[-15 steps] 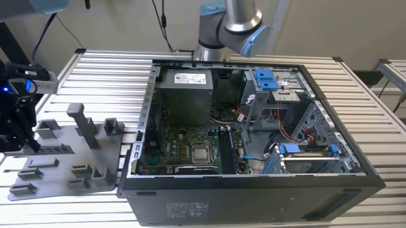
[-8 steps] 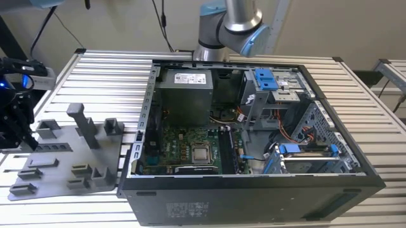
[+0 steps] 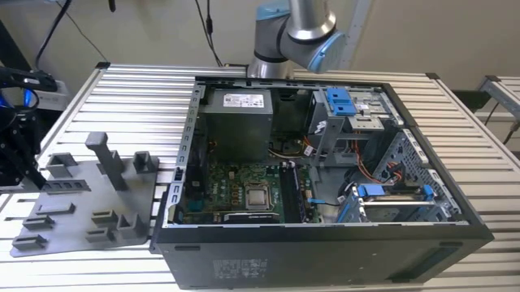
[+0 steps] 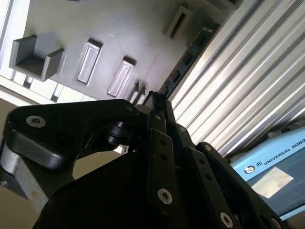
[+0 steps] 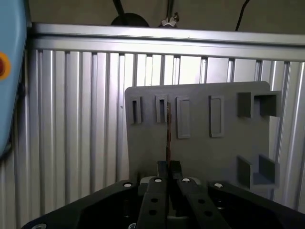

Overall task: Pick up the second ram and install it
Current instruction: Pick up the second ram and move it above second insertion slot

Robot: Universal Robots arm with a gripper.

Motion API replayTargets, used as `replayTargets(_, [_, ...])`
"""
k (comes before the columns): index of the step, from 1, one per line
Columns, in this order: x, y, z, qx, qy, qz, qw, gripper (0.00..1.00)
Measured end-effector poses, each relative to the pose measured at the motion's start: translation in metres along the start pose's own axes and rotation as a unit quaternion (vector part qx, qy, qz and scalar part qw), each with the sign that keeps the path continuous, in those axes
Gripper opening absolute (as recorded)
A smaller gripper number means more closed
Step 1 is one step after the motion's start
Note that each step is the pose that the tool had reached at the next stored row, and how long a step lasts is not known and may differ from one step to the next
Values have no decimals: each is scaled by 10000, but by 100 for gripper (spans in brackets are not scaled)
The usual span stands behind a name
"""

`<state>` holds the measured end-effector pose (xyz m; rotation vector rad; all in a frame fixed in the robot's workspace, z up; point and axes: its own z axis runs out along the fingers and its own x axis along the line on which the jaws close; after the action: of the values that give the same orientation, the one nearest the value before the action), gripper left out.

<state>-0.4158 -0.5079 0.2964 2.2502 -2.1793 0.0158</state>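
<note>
Second ram (image 5: 167,138) is pinched edge-on by the tool (image 5: 168,166) over the fixture plate (image 5: 205,157), 9 o'clock of the case (image 3: 325,237): pick-up step; installing demands slot alignment.

You've got one open computer case (image 3: 325,255) with one grey power-supply box (image 3: 235,115) inside, and one grey fixture plate (image 3: 77,222) at the exterior view's left of it. In the first wrist view, count four slots (image 5: 215,116) in a row on that plate — and one ram (image 5: 168,138), edge-on.
</note>
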Motion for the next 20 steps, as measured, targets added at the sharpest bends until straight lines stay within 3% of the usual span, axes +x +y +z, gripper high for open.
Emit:
replayTargets(12, [1,0,-116,-1,0,12,10000,14])
replayTargets(20, [3,0,-233,-1,0,12,10000,14])
